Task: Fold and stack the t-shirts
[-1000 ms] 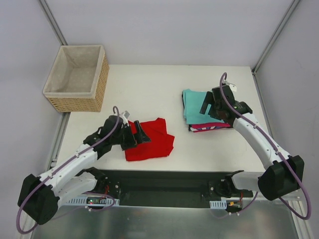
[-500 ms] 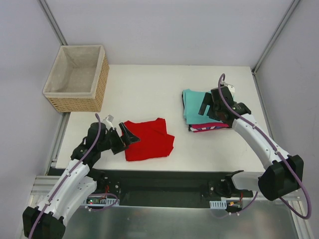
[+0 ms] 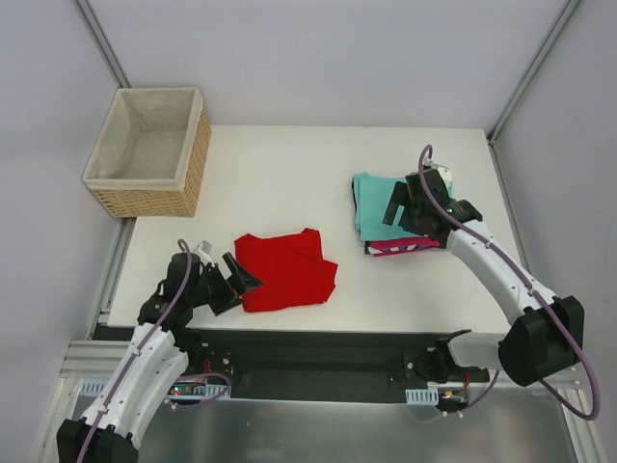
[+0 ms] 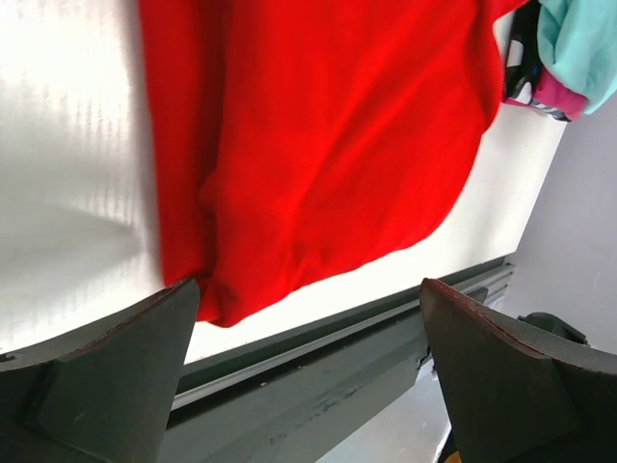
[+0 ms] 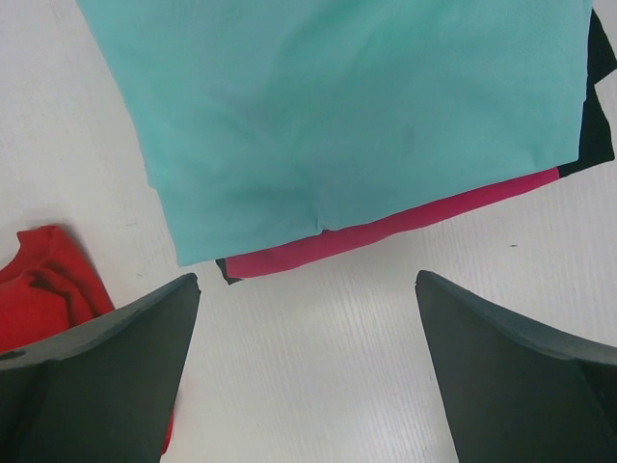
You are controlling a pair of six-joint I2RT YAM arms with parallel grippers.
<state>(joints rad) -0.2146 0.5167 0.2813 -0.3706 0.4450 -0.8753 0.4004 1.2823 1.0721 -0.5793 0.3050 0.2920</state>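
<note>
Your left gripper (image 3: 243,271) is spread wide and holds nothing. It sits low at the left edge of the red t-shirt (image 3: 289,270), which lies loosely folded near the front of the white table (image 3: 289,174). Your right gripper (image 3: 400,201), also wide apart and empty, hovers over the teal t-shirt (image 5: 357,106). That shirt tops a folded stack, above a magenta-pink t-shirt (image 5: 434,214) and a black t-shirt (image 5: 598,96), on the table's right side, well apart from the red one. A wicker basket (image 3: 145,154) sits at the far left.
</note>
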